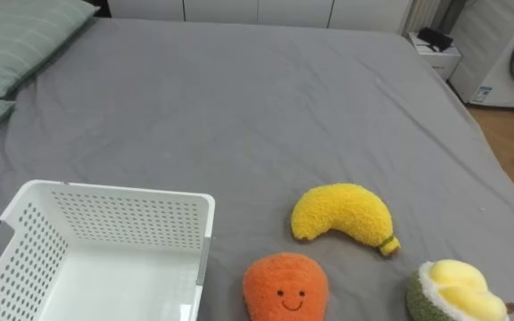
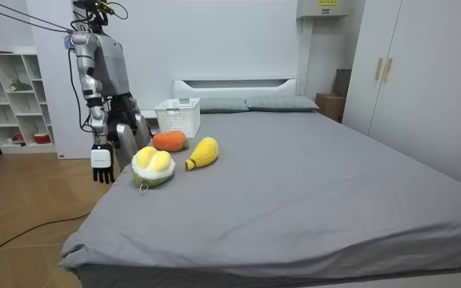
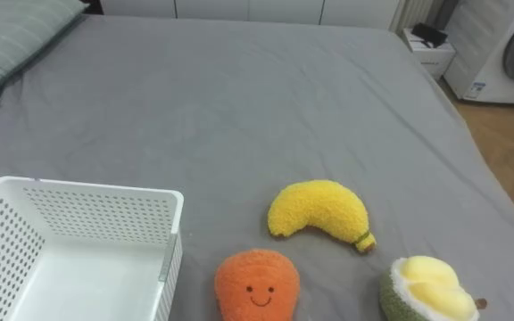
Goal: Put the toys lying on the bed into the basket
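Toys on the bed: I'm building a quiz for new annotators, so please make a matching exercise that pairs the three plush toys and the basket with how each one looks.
Things:
1. banana plush
2. round plush with a face
3. durian-like plush
4. basket

Looks:
A. white, with small holes
B. green shell, pale yellow inside
C. orange
D. yellow and curved

Pairs: 1-D, 2-C, 3-B, 4-A.
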You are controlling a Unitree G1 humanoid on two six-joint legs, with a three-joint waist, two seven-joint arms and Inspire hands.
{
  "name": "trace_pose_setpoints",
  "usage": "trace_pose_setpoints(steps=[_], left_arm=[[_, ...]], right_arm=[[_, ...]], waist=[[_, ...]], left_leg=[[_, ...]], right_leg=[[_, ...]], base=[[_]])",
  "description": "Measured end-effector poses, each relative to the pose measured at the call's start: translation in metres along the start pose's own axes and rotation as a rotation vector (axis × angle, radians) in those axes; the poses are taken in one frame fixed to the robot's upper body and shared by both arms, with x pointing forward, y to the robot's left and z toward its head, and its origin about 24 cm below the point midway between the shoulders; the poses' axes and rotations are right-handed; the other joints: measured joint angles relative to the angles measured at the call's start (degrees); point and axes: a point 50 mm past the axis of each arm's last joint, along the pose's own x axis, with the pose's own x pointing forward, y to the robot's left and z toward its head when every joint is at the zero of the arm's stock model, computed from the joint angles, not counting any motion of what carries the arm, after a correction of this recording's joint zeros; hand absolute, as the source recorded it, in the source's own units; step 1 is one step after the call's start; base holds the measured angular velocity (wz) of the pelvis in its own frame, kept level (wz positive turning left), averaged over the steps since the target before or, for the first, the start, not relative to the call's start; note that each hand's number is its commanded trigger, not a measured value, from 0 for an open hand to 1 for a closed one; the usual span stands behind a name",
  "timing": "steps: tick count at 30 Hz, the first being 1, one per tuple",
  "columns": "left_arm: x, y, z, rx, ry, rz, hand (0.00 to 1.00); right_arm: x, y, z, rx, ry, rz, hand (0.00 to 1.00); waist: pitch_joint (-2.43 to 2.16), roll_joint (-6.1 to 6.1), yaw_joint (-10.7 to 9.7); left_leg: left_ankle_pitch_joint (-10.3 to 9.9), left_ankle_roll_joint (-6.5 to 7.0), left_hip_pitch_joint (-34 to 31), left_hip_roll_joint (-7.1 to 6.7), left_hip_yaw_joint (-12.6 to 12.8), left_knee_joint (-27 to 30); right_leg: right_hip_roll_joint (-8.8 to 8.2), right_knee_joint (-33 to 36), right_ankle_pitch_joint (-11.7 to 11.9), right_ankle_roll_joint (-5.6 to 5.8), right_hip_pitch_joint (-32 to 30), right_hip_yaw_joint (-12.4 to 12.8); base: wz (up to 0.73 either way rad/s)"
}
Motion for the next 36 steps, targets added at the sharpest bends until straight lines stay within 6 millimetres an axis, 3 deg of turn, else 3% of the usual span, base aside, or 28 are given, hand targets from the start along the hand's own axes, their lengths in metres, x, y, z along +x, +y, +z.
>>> trace_pose_setpoints(steps=[12,20,29,36], left_arm=[[0.000,-0.001,0.007,0.002,-0.027,0.010,0.00],[-0.001,0.000,0.002,0.004,-0.014,0.011,0.00],[0.002,0.009,-0.002,-0.063,0.010,0.038,0.00],[0.005,0.026,-0.005,-0.092,0.011,0.082,0.00]], right_arm=[[0.001,0.001,-0.004,-0.010,0.008,0.009,0.00],[0.001,0.002,-0.008,0.011,0.017,0.011,0.00],[0.002,-0.003,-0.021,0.420,0.022,-0.016,0.00],[-0.001,-0.028,-0.022,0.704,-0.021,-0.110,0.00]], waist=[[0.15,0.30,-0.1],[0.17,0.26,-0.2],[0.30,-1.06,-1.6],[0.40,-1.71,-1.7]], left_leg=[[0.0,0.00,-0.2,0.02,0.1,-0.1],[0.0,-0.01,0.1,0.05,0.1,-0.2],[0.0,-0.09,0.3,0.06,0.0,-0.2],[-0.1,-0.17,0.7,0.06,0.2,-0.5]], right_leg=[[0.04,0.3,0.0,-0.01,-0.3,0.0],[0.05,0.9,0.0,-0.02,-0.3,-0.2],[0.12,0.3,0.0,-0.06,0.2,0.2],[0.23,-0.7,0.0,-0.06,0.7,0.4]], base=[[0.00],[0.00],[0.00],[0.00]])
